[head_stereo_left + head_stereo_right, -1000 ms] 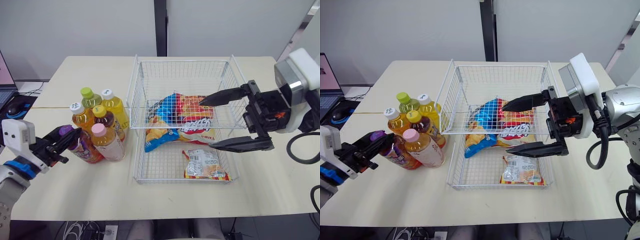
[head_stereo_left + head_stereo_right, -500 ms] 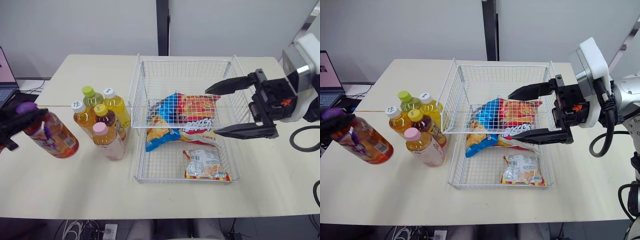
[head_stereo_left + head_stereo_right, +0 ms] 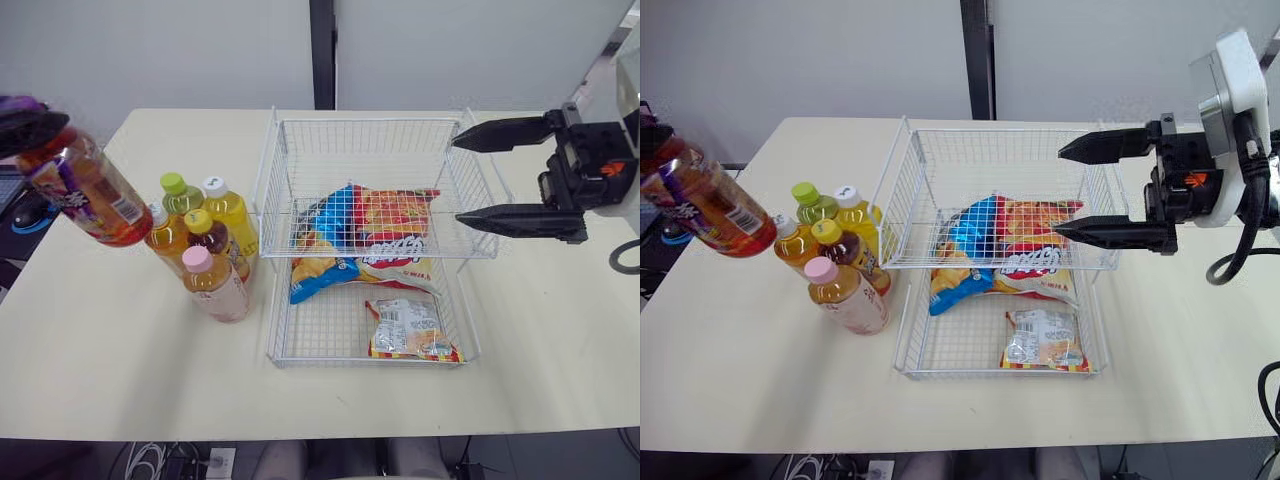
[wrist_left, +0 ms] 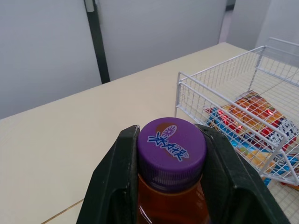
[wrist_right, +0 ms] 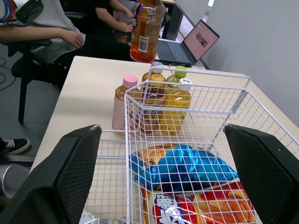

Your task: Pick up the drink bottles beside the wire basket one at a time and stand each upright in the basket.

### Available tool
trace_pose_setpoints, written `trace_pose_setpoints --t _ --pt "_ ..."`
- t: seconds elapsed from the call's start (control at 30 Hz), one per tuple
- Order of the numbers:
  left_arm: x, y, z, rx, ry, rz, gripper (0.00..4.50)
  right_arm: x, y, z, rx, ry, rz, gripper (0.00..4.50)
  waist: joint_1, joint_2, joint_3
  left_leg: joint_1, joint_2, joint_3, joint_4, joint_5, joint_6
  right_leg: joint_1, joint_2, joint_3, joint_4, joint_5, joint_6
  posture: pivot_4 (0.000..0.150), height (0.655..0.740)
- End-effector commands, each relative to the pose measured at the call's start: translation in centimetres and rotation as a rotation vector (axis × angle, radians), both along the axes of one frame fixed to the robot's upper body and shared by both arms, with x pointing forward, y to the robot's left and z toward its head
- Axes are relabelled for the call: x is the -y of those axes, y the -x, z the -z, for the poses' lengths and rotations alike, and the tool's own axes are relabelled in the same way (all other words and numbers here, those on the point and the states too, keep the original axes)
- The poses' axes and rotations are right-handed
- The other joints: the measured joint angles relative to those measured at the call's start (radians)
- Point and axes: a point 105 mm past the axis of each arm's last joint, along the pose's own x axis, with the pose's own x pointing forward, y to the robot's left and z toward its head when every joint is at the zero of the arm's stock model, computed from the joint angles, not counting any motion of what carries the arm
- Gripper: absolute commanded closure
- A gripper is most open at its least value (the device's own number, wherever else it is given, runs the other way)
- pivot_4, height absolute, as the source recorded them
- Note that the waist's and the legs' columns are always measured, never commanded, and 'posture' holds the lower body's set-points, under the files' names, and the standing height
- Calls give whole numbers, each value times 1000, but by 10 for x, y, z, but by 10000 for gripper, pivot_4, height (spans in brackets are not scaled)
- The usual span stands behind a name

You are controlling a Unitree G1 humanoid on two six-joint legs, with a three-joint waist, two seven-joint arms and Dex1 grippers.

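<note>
My left gripper [image 4: 171, 161] is shut on the neck of an amber drink bottle with a purple cap [image 4: 171, 148]. It holds this bottle [image 3: 82, 187] tilted in the air at the far left, above the table. Several more bottles [image 3: 205, 245] with green, white, yellow and pink caps stand clustered just left of the white wire basket [image 3: 365, 122]. My right gripper [image 3: 458, 180] is open and hovers over the basket's right side, with nothing between its fingers [image 5: 77, 175].
Snack bags [image 3: 372, 238] and a small packet [image 3: 408, 327] lie on the basket's floor. A laptop [image 5: 198, 41] sits past the table's left end, where people [image 5: 44, 30] are seated. Bare tabletop [image 3: 130, 360] lies in front of the bottles.
My left gripper has pulled the purple-capped bottle out of the cluster and raised it up and to the left. My right gripper has drawn back towards the basket's right rim.
</note>
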Motion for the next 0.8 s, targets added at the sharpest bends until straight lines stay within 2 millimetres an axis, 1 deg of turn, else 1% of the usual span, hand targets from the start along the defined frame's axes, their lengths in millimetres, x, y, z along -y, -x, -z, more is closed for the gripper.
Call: trace_pose_setpoints --t 0.03,0.13,0.2,0.37,0.6,0.8 --pt "17 5 -34 121 -18 93 31437 3 11 -10 58 -12 22 0 1 -1 1 0 0 0 0 0 0 0 0 0 0 0 0 1500 7400" --pt "31 -3 -42 139 -23 159 31437 4 14 -11 66 -27 39 0 0 -1 2 0 -1 1 1 0 0 0 0 0 1 0 1 1500 7400" --pt "39 -8 -48 152 -8 201 31437 5 14 -12 72 -35 51 0 0 0 2 0 -1 1 1 0 0 -1 4 0 2 0 1 1500 7400" --pt "68 -24 -54 149 -24 315 31437 8 15 -15 96 -52 91 0 -1 -1 2 -1 0 1 2 0 0 0 7 2 3 -1 1 1500 7400" --pt "111 -35 -68 168 -30 479 31437 19 12 -21 112 -90 170 0 -1 -2 3 -2 0 1 3 0 0 -2 8 3 3 -1 1 1500 7400" --pt "146 -43 -71 168 -15 613 31437 28 13 -19 114 -106 231 0 11 -3 3 -8 -1 -1 7 0 0 -6 8 1 4 0 2 1500 7400"
